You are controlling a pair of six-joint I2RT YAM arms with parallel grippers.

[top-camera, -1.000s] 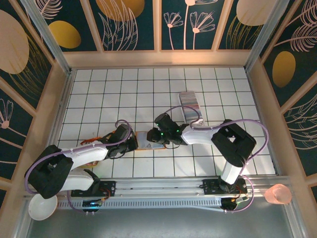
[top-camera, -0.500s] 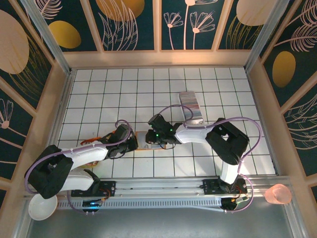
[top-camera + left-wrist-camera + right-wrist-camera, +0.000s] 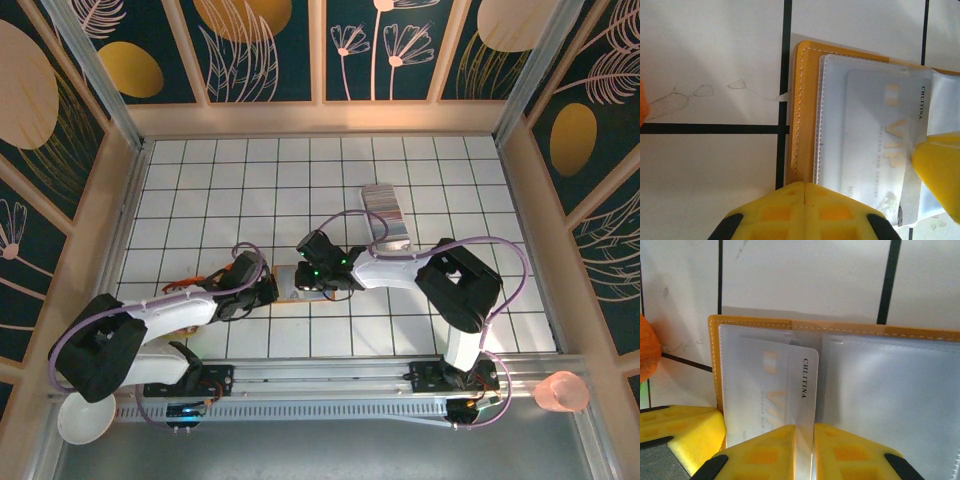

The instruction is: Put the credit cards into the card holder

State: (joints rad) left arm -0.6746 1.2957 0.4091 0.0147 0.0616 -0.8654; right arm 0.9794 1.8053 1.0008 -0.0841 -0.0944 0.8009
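A white counter (image 3: 200, 190) ruled with black grid lines sits inside a frame of dark panels painted with pale flowers and gold ovals. At the bottom left of the overhead view lies a white bowl (image 3: 83, 421), and at the bottom right a pink cup (image 3: 562, 391), both off the tiled area.

The card holder (image 3: 292, 290) lies open near the centre of the counter, between the two hands. Right of centre and a little higher in the frame, a long row of credit cards (image 3: 385, 212) stands on edge, well apart from the holder.

The left hand (image 3: 272, 289) reaches in from the lower left. In its own camera its yellow fingers are pressed together with no gap, and the holder's stitched orange edge (image 3: 805, 100) runs right up to them; I cannot tell whether any leather is pinched.

The right hand (image 3: 303, 279) comes in from the right. Its wrist camera shows its fingers (image 3: 765, 450) narrowed onto a pale credit card (image 3: 790, 385) marked CHLITINA. The card's left part lies in the clear left-hand sleeve of the holder (image 3: 765, 322), with its protruding right edge at the fingers. A finger of the left hand (image 3: 685, 432) rests at the holder's lower left corner.
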